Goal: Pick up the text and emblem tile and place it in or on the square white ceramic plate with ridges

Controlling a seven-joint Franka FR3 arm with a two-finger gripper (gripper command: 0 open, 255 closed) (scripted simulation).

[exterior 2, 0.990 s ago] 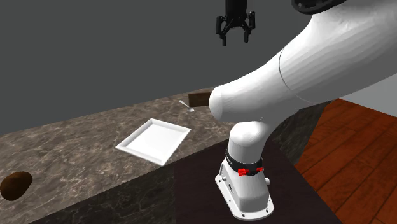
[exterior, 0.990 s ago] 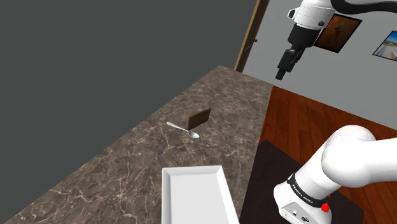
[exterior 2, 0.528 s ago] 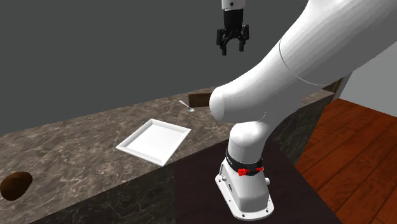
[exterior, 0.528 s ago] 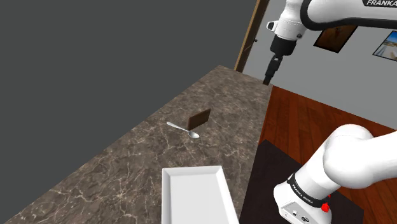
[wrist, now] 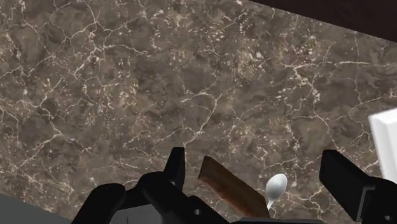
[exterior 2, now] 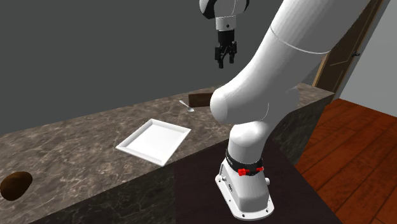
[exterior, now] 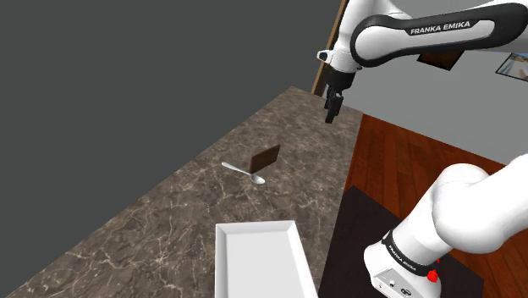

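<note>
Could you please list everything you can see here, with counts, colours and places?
Counter: one, brown marble with pale veins, along the dark grey wall.
Tile: one, brown, propped on edge on the counter's far part.
Spoon: one, silvery, on the counter right by the tile.
Plate: one, white, square, on the counter near the stand.
Rounded lump: one, brown, at the counter's other end.
Framed pictures: two, on the light grey wall.
Floor: reddish-brown wood.
Stand: one, black.
Arm: one, white.
Tool: one, black, open, high above the counter.
</note>
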